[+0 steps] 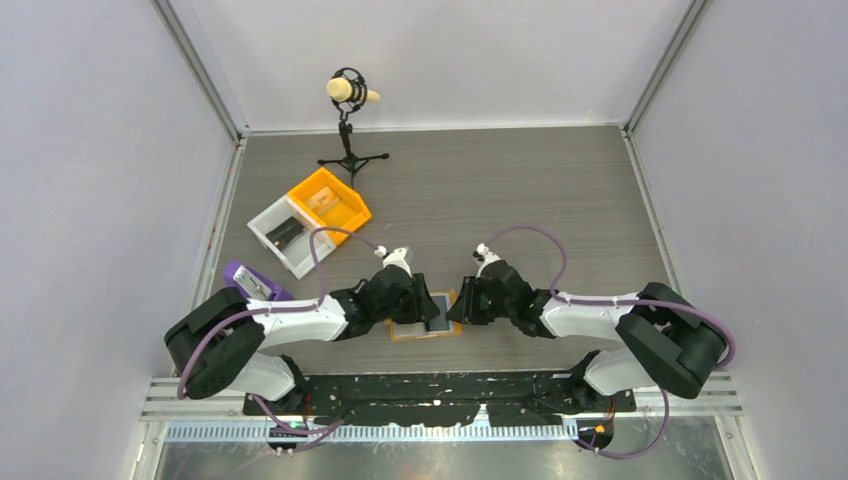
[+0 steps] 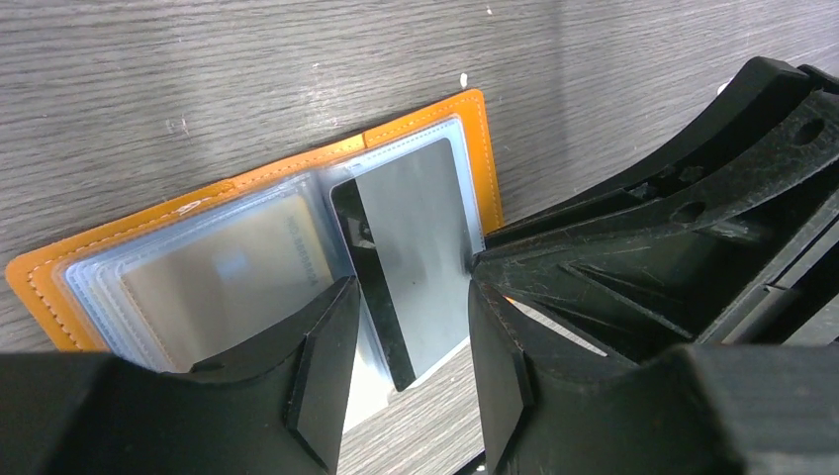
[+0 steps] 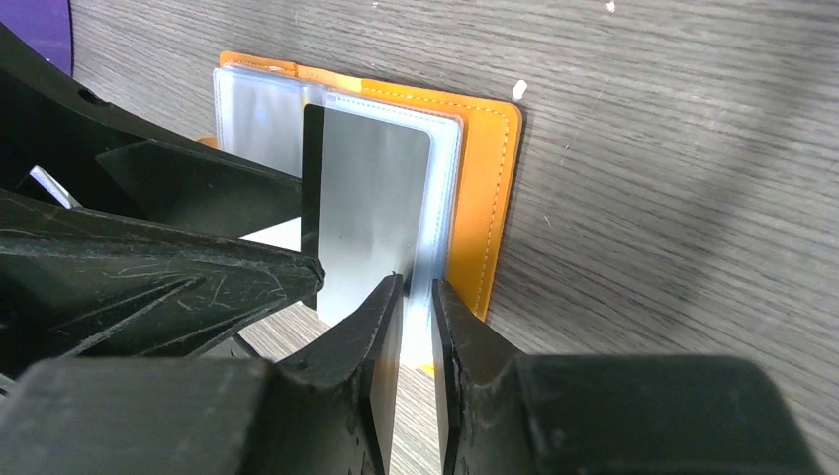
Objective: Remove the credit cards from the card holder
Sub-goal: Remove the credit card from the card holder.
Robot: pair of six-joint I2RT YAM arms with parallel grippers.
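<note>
The card holder [image 1: 421, 336] lies open on the table between my two grippers, with an orange rim [image 2: 482, 148] and clear pocket panels. A grey credit card [image 2: 420, 228] with a black stripe sticks partway out of the right-hand pocket; it also shows in the right wrist view [image 3: 366, 218]. Another card [image 2: 228, 277] sits inside the left pockets. My left gripper [image 2: 411, 277] is open, its fingers straddling the protruding card. My right gripper [image 3: 417, 282] is nearly shut, pinching the clear pocket panel edge of the holder [image 3: 485, 178] beside the card.
An orange bin [image 1: 330, 200] and a white bin [image 1: 283, 235] stand at the back left. A purple object [image 1: 250, 281] lies by the left arm. A microphone on a tripod [image 1: 351, 92] stands at the back.
</note>
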